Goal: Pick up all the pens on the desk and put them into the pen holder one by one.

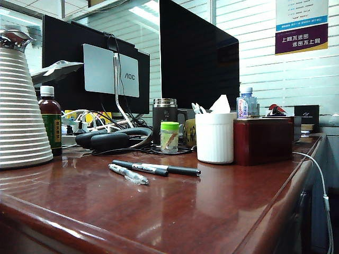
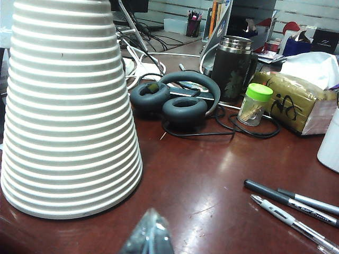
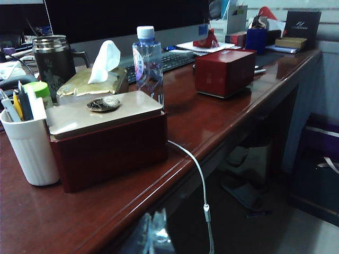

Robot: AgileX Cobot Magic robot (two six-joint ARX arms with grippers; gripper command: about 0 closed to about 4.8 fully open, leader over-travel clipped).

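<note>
The desk (image 1: 222,211), a glossy reddish-brown top with a rounded edge, carries most of the things shown. At its left stands a large white ribbed jug (image 1: 21,111), which fills much of the left wrist view and is not the target vessel. A dark red box (image 1: 263,140) is set touching or just beside the pen holder (image 1: 214,137), a white ribbed cup already stocked with other items; its position near the desk's right edge is judged to favour delivery by the right arm. Black headphones (image 2: 175,98) and a small green-capped jar (image 1: 169,136) lie behind the working area. The three pens are laid together on open desk in front of the holder, presumably for easy access: the marker-like black pen (image 1: 172,169) farthest back, the black labelled pen (image 1: 140,168) in the middle, the clear pen (image 1: 128,174) nearest the camera. None has yet been picked up.

The left gripper (image 2: 148,238) and right gripper (image 3: 153,237) are glimpsed only as translucent tips at the frame edges of their wrist views; both are taken to be closed and empty. Neither arm appears in the exterior view. The holder's contents and a trailing white cable (image 3: 196,174) are best shown in the right wrist view, where the pens to be collected are not seen.
</note>
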